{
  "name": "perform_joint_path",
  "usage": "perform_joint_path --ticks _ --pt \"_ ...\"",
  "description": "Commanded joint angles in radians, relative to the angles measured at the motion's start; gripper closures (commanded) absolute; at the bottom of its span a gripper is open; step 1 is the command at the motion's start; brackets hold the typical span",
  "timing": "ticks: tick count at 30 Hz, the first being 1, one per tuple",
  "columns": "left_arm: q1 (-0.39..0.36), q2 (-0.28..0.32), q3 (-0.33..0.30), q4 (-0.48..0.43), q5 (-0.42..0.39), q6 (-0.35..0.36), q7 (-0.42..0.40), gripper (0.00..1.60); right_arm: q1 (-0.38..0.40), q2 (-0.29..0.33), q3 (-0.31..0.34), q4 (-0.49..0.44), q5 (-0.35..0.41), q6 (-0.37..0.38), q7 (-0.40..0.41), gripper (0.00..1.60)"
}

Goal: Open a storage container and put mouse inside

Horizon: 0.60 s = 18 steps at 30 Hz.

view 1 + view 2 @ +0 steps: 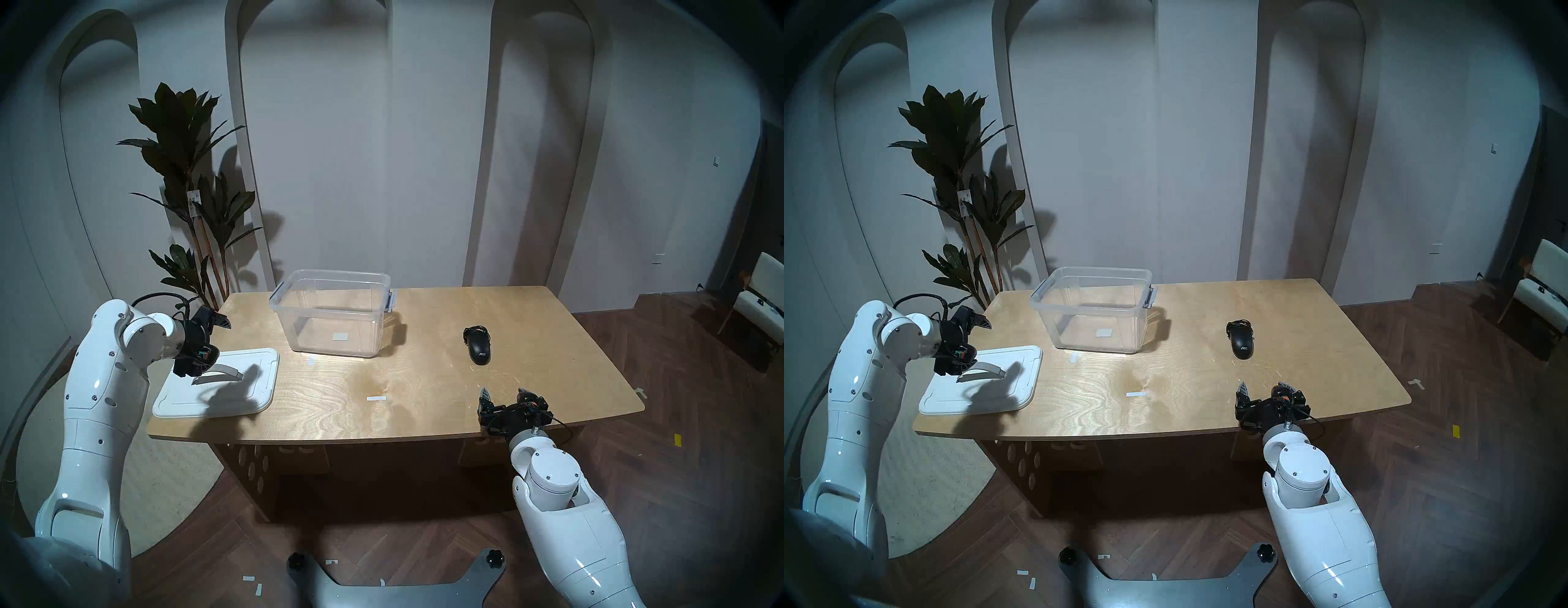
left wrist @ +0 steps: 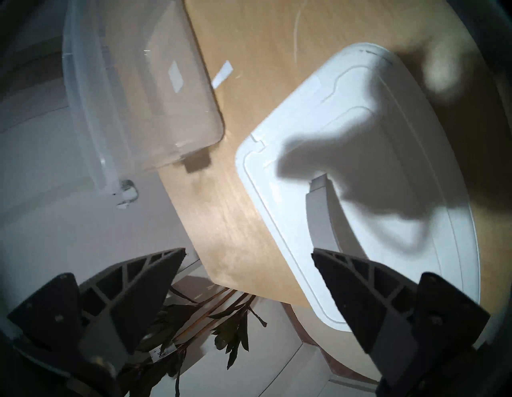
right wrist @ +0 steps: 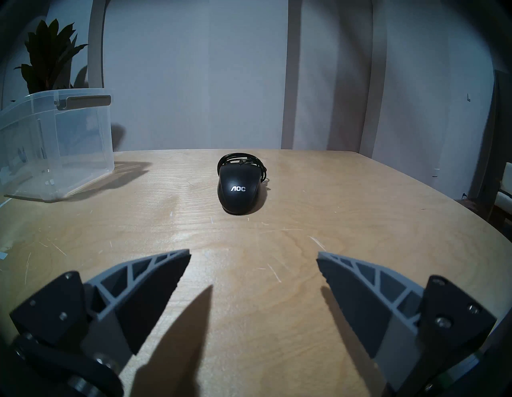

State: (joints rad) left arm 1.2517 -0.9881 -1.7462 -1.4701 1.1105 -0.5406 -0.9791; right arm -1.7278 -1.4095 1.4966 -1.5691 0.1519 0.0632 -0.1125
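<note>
Clear plastic storage tub [image 1: 335,316] at table's [image 1: 424,403] 12 o'clock, lidless, nothing inside. White lid [image 1: 220,384] at 9. Black AOC mouse [image 1: 478,344] at 2. Left gripper [image 2: 248,255], right gripper [image 3: 253,256]: jaws wide apart, holding nothing.

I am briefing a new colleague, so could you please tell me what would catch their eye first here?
Likely the clear rectangular plastic tub standing open at the wooden table's far side, its white lid with the arched grey handle lying flat at the left beneath the open left gripper. The small black AOC mouse sits right, beyond the open right gripper.
</note>
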Motion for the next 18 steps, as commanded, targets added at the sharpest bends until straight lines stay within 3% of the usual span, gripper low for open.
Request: perform_joint_path --ticks 1,9,10,18 --pt "0.011 -0.117 -0.150 -0.035 -0.135 0.085 0.130 0.00 0.009 0.000 0.000 -0.020 0.000 -0.008 0.000 0.00" --pt "0.010 -0.218 -0.169 -0.020 -0.273 0.234 0.267 0.00 0.010 0.002 -0.002 -0.019 0.002 -0.008 -0.002 0.00" --pt "0.004 -0.210 -0.158 -0.017 -0.297 0.246 0.263 0.00 0.010 0.002 -0.002 -0.019 0.003 -0.008 -0.002 0.00" --pt "-0.039 -0.327 -0.197 0.017 -0.484 0.396 0.407 0.00 0.010 0.004 -0.005 -0.018 0.005 -0.008 -0.005 0.00"
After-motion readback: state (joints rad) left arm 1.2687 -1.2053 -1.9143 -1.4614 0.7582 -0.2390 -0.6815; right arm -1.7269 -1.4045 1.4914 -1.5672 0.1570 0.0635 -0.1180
